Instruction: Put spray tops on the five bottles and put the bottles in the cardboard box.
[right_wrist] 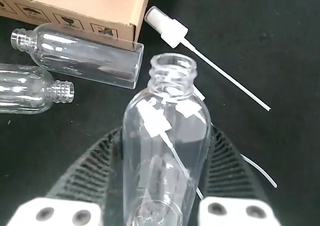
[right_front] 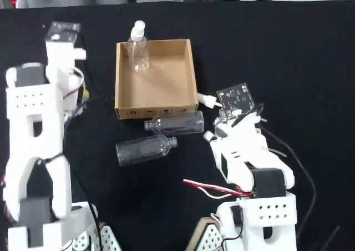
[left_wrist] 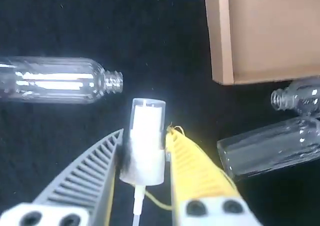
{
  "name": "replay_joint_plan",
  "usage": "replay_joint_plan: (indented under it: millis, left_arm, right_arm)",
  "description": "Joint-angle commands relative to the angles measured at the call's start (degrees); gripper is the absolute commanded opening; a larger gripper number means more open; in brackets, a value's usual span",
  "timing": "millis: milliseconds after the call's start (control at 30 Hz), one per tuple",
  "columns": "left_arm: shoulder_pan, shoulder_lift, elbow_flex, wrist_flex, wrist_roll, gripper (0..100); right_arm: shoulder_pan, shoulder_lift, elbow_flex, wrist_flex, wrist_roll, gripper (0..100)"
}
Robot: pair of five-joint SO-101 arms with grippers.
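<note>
My left gripper (left_wrist: pixel 145 133) is shut on a white spray top (left_wrist: pixel 146 146), its cap pointing away and its tube toward the wrist, over the black table. My right gripper (right_wrist: pixel 166 133) is shut on a clear bottle (right_wrist: pixel 167 136) with an open neck. Another spray top (right_wrist: pixel 167 28) with a long tube lies beside the corner of the cardboard box (right_front: pixel 125 95). Inside the box, a capped bottle (right_front: pixel 137 48) leans at the back wall. Two uncapped bottles (right_front: pixel 175 123) (right_front: pixel 145 149) lie in front of the box. One more uncapped bottle (left_wrist: pixel 55 80) lies near my left gripper.
A black cloth covers the table (right_front: pixel 288 51). A thin white tube (right_wrist: pixel 257 168) lies on the cloth behind the held bottle. Red and white cables (right_front: pixel 208 189) run by the right arm's base. Open cloth spreads to the right of the box.
</note>
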Motion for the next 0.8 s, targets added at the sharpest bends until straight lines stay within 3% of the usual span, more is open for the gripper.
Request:
replay_joint_plan:
  millis: [0,300,767]
  left_arm:
    - [0.22,-7.56,9.45,-5.89,-1.49,3]
    - [0.13,-14.95,30.55,-17.05,-4.22,3]
    - [1.36,-15.03,42.15,-22.42,-7.65,4]
  right_arm:
    - [1.05,-1.89,-0.40,-1.49,-0.26,12.3]
    - [1.05,-1.89,-0.40,-1.49,-0.26,12.3]
    - [1.14,-1.89,-0.40,-1.58,-0.26,12.3]
